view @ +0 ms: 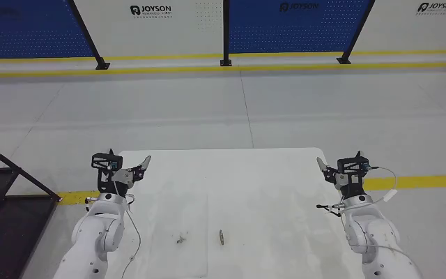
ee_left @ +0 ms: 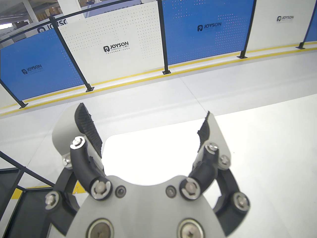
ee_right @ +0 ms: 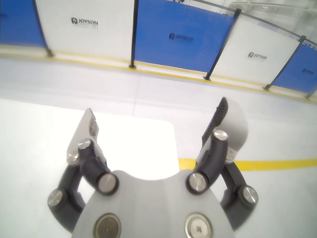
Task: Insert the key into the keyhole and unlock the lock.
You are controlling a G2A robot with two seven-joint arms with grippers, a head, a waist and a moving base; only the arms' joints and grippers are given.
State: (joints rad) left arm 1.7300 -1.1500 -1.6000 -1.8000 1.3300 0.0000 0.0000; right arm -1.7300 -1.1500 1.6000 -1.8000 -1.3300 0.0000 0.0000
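With left tool point(ee_left: 145, 115) and right tool point(ee_right: 156, 107) wide open and empty, I judge the light, stiff key point(view: 220, 236), flat by the worktop's point(view: 279, 188) near edge, best pinched by its bow.

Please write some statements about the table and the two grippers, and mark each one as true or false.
1. The left gripper and the right gripper are both open. True.
2. The left gripper holds something. False: nothing is between its fingers.
3. A thin item and a second item lie apart on the table. True.
4. The right gripper touches the thin item. False: it is by a far corner of the table, well away from both items.
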